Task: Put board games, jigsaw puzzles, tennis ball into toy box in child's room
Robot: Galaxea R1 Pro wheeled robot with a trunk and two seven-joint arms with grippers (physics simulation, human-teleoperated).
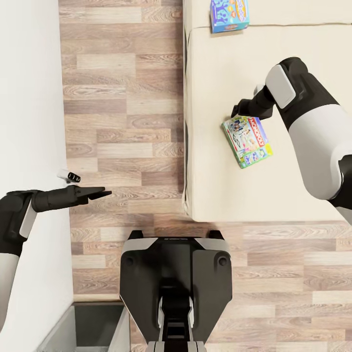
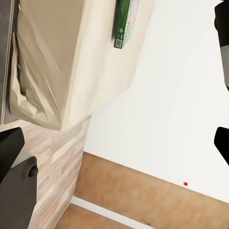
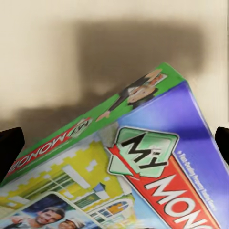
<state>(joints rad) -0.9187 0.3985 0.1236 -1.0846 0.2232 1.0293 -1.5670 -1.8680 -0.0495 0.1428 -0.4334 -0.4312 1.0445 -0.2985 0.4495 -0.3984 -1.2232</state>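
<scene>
A green and blue Monopoly board game (image 1: 247,141) lies flat on the beige bed (image 1: 210,186). My right gripper (image 1: 236,113) hangs open just above the box's far corner. In the right wrist view the box lid (image 3: 143,162) sits close under the gripper, with one dark fingertip (image 3: 9,148) at each side edge. A light blue cartoon board game (image 1: 229,14) rests at the bed's far end. My left gripper (image 1: 101,193) is open and empty over the wooden floor. The left wrist view catches the green box's edge (image 2: 125,24) on the bed. The table, puzzles and tennis ball are out of view.
A white wall (image 1: 29,98) runs along the left, close to my left arm. Wooden floor (image 1: 122,122) separates wall and bed. My base (image 1: 176,283) stands at the bed's near corner. A grey bin-like shape (image 1: 90,325) sits at the lower left; I cannot tell whether it is the toy box.
</scene>
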